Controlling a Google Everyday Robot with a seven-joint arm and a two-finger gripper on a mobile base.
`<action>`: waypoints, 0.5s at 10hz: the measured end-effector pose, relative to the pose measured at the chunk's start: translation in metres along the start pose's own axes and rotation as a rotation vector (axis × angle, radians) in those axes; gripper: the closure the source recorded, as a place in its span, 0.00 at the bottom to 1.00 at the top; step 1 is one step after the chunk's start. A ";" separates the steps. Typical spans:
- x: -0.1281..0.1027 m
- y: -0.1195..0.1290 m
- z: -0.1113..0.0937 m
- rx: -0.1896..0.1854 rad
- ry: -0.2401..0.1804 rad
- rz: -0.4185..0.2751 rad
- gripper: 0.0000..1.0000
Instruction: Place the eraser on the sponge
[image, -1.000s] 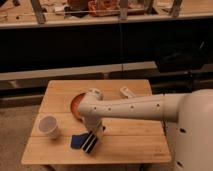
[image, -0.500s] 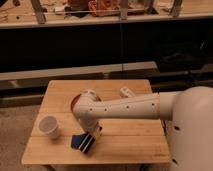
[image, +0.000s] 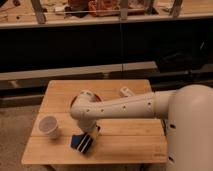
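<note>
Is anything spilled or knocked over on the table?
Nothing looks spilled or broken. The cup stands upright. The eraser sits slanted right beside the sponge near the front of the table, just under the pincer.

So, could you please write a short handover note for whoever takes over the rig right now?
Gripper: low over the wooden table's front left, right at the eraser.
Eraser: directly under the gripper, tilted, against the sponge's right edge.
Done: eraser is at the sponge.
Left: whether it rests fully on the sponge or is let go cannot be told; confirm, then lift the arm away.
Nearby: translucent white cup left of the sponge.
</note>
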 end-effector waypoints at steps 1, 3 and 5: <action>0.000 0.000 0.000 -0.002 0.003 -0.002 0.95; 0.000 -0.001 -0.001 -0.001 0.012 -0.006 0.78; -0.002 -0.004 0.000 0.000 0.012 -0.013 0.59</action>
